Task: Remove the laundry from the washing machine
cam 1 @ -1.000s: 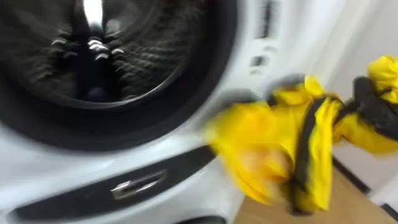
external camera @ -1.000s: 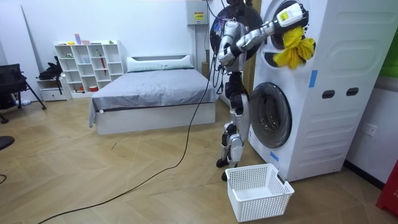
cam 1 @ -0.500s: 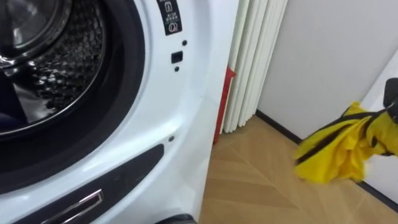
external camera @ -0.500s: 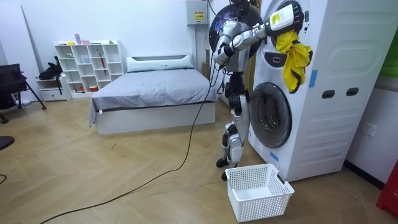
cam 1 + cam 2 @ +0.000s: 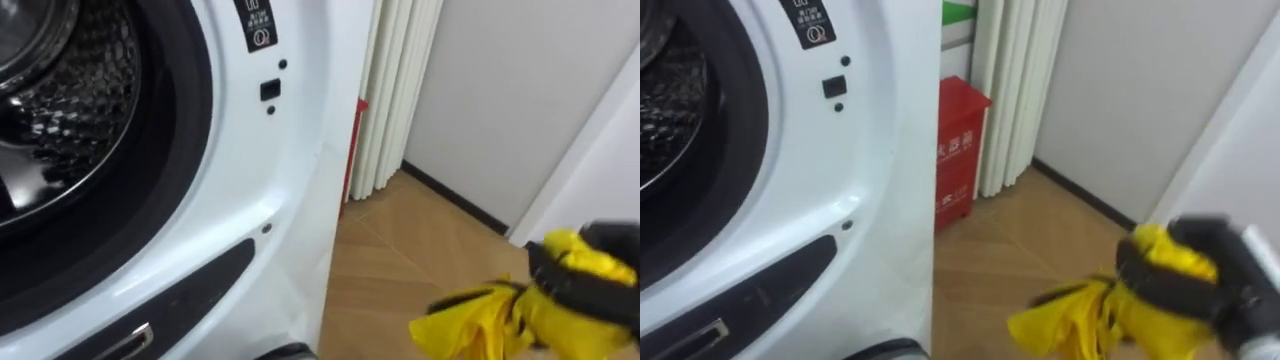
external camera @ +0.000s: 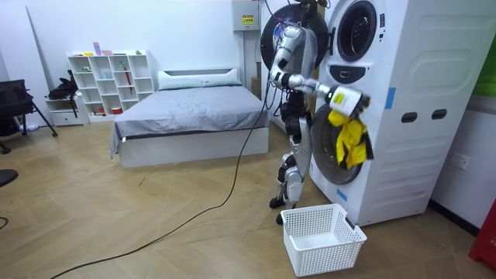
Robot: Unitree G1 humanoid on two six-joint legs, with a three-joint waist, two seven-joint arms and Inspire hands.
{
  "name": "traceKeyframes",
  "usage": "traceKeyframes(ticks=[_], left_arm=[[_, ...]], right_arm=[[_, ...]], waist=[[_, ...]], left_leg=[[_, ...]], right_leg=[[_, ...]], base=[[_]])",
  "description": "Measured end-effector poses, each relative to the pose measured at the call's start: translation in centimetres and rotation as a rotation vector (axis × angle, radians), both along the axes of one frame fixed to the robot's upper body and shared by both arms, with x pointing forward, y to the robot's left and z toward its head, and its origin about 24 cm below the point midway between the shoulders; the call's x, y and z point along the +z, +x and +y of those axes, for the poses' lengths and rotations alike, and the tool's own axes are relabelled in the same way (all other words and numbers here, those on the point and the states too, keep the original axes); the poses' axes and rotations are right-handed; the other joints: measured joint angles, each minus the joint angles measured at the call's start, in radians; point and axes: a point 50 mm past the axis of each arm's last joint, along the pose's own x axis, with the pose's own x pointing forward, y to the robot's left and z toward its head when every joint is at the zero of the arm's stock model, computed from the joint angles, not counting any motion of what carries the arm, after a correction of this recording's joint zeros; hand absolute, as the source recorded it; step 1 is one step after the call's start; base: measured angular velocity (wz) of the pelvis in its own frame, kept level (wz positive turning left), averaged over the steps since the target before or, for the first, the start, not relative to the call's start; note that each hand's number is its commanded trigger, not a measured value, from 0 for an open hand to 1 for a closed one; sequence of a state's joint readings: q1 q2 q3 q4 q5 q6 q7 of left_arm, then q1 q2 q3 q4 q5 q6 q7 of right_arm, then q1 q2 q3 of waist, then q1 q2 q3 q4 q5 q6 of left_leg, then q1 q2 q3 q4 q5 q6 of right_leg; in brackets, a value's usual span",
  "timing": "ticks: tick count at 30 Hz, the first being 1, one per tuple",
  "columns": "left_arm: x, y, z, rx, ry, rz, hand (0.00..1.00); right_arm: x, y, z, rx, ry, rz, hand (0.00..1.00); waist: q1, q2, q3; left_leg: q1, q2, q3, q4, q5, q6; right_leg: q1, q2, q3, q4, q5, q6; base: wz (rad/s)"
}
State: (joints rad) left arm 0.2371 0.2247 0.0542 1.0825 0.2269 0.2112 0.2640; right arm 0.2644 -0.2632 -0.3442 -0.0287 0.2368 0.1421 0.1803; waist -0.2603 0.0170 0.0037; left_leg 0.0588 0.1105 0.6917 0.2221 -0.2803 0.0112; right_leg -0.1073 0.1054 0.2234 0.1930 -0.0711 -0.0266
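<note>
The right robot hand is clenched round a yellow garment, which hangs free beside the washer — out of the drum, not yet in the basket. In the room view the cloth dangles before the lower door, above the basket, though how squarely I cannot tell. To finish well, centre it over the basket, lower until the tail pools inside, then let go — a high drop could drape it over the rim.
</note>
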Motion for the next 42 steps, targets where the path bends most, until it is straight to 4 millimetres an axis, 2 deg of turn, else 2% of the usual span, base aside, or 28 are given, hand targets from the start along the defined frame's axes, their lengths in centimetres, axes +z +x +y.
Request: traceKeyframes(ticks=[4, 6, 8, 10, 11, 12, 18, 23, 28, 29, 30, 31, 42], left_arm=[[-0.2, 0.5, -0.7, -0.052, -0.03, 0.0, 0.0], [-0.3, 0.6, -0.9, -0.067, -0.036, -0.009, 0.0], [-0.4, 0.9, -1.2, -0.091, -0.046, -0.022, 0.0], [-0.4, 1.6, -1.4, -0.116, -0.054, -0.051, 0.0], [-0.4, 1.8, -1.5, -0.121, -0.055, -0.055, 0.0], [-0.4, 2.2, -1.5, -0.129, -0.057, -0.063, 0.0], [-0.4, 3.9, -1.8, -0.065, -0.09, -0.158, 0.0], [-0.3, 4.7, -1.9, -0.075, -0.097, -0.196, 0.0], [-0.3, 5.6, -2.4, -0.059, -0.114, -0.235, 0.0], [-0.3, 5.7, -2.4, -0.054, -0.116, -0.238, 0.0], [-0.3, 5.8, -2.5, -0.049, -0.117, -0.244, 0.0], [-0.3, 5.9, -2.6, -0.056, -0.117, -0.243, 0.0], [-0.3, 6.3, -2.8, 0.0, -0.132, -0.275, 0.0]], right_arm=[[-3.7, -1.2, 0.0, -0.071, 0.094, 0.116, 1.0], [-5.3, -1.7, -0.2, -0.112, 0.11, 0.163, 1.0], [-6.5, -2.2, -0.5, -0.157, 0.121, 0.206, 1.0], [-7.6, -2.4, -0.5, -0.194, 0.129, 0.242, 1.0], [-7.8, -2.3, -0.5, -0.197, 0.13, 0.245, 1.0], [-8.1, -2.2, -0.4, -0.204, 0.139, 0.249, 1.0], [-9.1, -0.7, 0.3, -0.231, 0.189, 0.229, 1.0], [-9.9, -0.6, -0.2, -0.276, 0.186, 0.256, 1.0], [-9.3, -0.1, -1.2, -0.355, 0.215, 0.204, 1.0], [-9.3, -0.1, -1.4, -0.364, 0.215, 0.203, 0.87], [-9.2, -0.1, -1.6, -0.379, 0.207, 0.202, 0.49], [-9.1, -0.2, -1.9, -0.392, 0.198, 0.202, 0.0], [-9.1, -0.2, -2.2, -0.445, 0.19, 0.201, 0.0]], waist=[[0.001, 0.067, 0.003], [0.001, 0.087, 0.0008], [-0.001, 0.107, 0.0049], [0.002, 0.125, 0.0012], [0.002, 0.13, 0.0007], [0.008, 0.136, 0.0036], [0.018, 0.145, 0.0089], [0.017, 0.149, 0.0114], [0.014, 0.164, 0.0184], [0.014, 0.164, 0.0184], [0.014, 0.165, 0.0181], [0.014, 0.166, 0.0181], [0.014, 0.164, 0.0195]], left_leg=[[-0.036, -0.001, -0.009, 0.001, 0.0, 0.001], [-0.049, -0.002, -0.014, 0.001, 0.001, 0.002], [-0.064, -0.004, -0.027, 0.001, 0.002, 0.004], [-0.094, -0.015, -0.038, 0.001, 0.009, 0.01], [-0.101, -0.018, -0.039, -0.001, 0.012, 0.013], [-0.108, -0.021, -0.04, -0.002, 0.015, 0.015], [-0.171, -0.043, -0.066, -0.001, 0.028, 0.034], [-0.204, -0.057, -0.068, -0.001, 0.036, 0.044], [-0.248, -0.075, -0.073, -0.008, 0.047, 0.058], [-0.252, -0.077, -0.073, -0.008, 0.048, 0.058], [-0.261, -0.08, -0.073, -0.008, 0.049, 0.06], [-0.266, -0.085, -0.073, -0.012, 0.052, 0.061], [-0.279, -0.097, -0.074, -0.02, 0.06, 0.064]], right_leg=[[-0.033, -0.005, -0.012, 0.013, 0.0, 0.001], [-0.045, -0.007, -0.017, 0.013, -0.001, 0.001], [-0.059, -0.011, -0.032, 0.013, -0.002, 0.002], [-0.088, -0.021, -0.036, 0.016, -0.013, 0.003], [-0.093, -0.024, -0.036, 0.017, -0.014, 0.003], [-0.109, -0.025, -0.037, 0.027, -0.016, 0.004], [-0.198, -0.038, -0.041, 0.089, -0.038, 0.012], [-0.245, -0.054, -0.062, 0.131, -0.055, 0.017], [-0.31, -0.069, -0.063, 0.17, -0.065, 0.023], [-0.316, -0.07, -0.062, 0.174, -0.068, 0.024], [-0.331, -0.07, -0.061, 0.186, -0.071, 0.024], [-0.341, -0.071, -0.06, 0.194, -0.076, 0.025], [-0.371, -0.084, -0.06, 0.223, -0.087, 0.026]], base=[[0.01], [0.08], [0.17], [0.12], [0.05], [0.0], [0.07], [0.1], [0.04], [0.0], [0.0], [0.0], [0.0]])
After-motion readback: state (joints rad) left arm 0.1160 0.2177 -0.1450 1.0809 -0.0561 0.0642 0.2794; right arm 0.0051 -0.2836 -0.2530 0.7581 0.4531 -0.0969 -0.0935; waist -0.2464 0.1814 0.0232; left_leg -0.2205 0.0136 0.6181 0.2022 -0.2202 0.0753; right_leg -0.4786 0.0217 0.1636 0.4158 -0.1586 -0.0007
